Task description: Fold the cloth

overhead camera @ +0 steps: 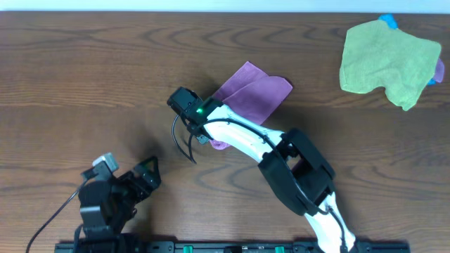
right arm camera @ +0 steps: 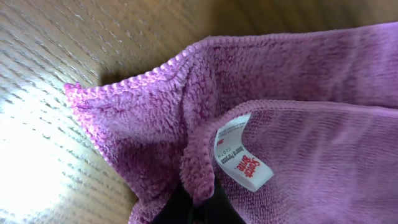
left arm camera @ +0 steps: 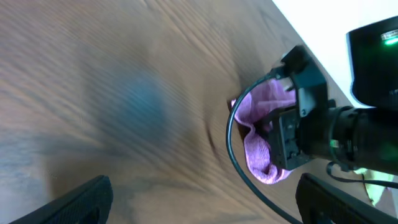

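The cloth is purple microfibre, lying near the centre of the wooden table in 2 overlapping layers. A white label shows at 1 bunched edge.

Brown wood-grain table under even light, pale strip beyond its far edge.

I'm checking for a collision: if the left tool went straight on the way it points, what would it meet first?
Most likely the bare table, with the right tool, shut on the cloth, just right of that line; depth is unclear.
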{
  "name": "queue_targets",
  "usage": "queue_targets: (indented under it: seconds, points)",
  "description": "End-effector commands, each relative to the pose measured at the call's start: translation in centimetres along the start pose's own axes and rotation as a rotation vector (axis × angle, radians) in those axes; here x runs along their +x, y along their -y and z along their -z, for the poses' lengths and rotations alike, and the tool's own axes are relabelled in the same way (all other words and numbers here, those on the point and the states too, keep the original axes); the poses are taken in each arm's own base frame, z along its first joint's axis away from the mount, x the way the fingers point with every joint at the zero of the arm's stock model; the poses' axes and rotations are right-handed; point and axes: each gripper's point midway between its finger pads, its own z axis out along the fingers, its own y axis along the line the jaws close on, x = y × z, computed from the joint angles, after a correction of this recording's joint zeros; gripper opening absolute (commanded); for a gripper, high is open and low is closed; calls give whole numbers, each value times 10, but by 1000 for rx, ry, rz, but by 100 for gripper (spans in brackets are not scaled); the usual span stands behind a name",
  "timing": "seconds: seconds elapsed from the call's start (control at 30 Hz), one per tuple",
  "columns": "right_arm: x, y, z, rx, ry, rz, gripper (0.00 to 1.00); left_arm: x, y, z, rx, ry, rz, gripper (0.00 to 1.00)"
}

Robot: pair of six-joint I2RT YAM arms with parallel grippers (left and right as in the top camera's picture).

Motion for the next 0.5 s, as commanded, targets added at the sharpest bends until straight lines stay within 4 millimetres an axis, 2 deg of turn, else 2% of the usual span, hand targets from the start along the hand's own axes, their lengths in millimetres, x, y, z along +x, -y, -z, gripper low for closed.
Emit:
queue_targets:
  seconds: [0.0,0.03,0.1,0.23,0.33,0.47]
  points:
    - [-20,9,31,0,78,-43,15,10,5,-10,35,-82,-1,96]
    - [-20,9,32,0,78,-43,20,10,8,-14,51,-101,-9,95]
    - [-19,8,33,0,76,-40,19,10,10,-19,60,-117,-6,95]
    - [-18,6,33,-1,72,-35,1,10,12,-28,66,-141,-6,95]
    - [-16,6,34,-2,67,-61,1,10,15,-32,85,-159,-4,95]
    - [-17,9,41,0,75,-86,1,10,30,-35,164,-186,-13,96]
